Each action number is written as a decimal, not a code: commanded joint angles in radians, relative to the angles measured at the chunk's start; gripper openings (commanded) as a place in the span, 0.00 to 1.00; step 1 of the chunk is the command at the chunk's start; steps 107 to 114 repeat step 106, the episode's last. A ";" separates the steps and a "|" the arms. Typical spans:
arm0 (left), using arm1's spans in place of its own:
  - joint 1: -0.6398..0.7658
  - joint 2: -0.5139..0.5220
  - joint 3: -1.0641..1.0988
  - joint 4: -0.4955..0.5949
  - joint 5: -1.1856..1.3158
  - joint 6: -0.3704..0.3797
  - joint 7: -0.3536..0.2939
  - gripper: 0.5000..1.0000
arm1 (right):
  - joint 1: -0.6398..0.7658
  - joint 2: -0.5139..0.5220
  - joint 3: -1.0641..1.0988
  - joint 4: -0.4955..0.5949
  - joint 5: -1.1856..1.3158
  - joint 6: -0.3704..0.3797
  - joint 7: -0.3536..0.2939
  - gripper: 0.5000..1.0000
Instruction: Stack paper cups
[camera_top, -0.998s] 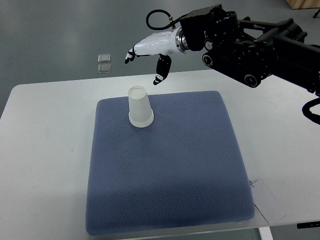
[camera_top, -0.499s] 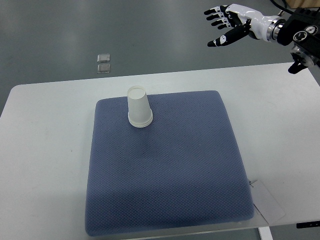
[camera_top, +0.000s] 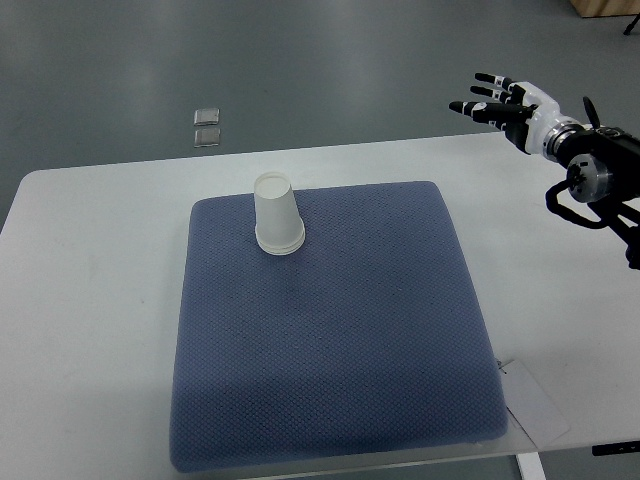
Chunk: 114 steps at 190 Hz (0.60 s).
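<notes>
An inverted stack of paper cups (camera_top: 279, 215), apparently more than one nested though the rims are hard to count, stands near the far-left corner of the blue mat (camera_top: 335, 330); no loose cup remains, so stacking looks complete. The right hand (camera_top: 505, 100) hovers well apart over the table's far-right edge, fingers spread, holding nothing. The white table (camera_top: 90, 300) sits on grey floor bearing two small clear tiles (camera_top: 207, 126).

White paper cup stack (camera_top: 279, 214) upside down on blue quilted mat (camera_top: 330, 330), well left of right hand (camera_top: 503, 99); mat on white tabletop (camera_top: 90, 300).
</notes>
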 joint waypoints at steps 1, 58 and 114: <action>0.000 0.000 0.000 0.000 0.000 0.000 0.000 1.00 | -0.023 0.023 0.015 0.010 0.004 -0.001 0.001 0.83; 0.000 0.000 0.000 0.000 0.000 0.000 0.000 1.00 | -0.069 0.055 0.030 0.012 0.004 0.004 0.001 0.83; 0.000 0.000 0.000 0.000 0.000 0.000 0.000 1.00 | -0.101 0.064 0.040 0.012 -0.002 0.004 0.036 0.83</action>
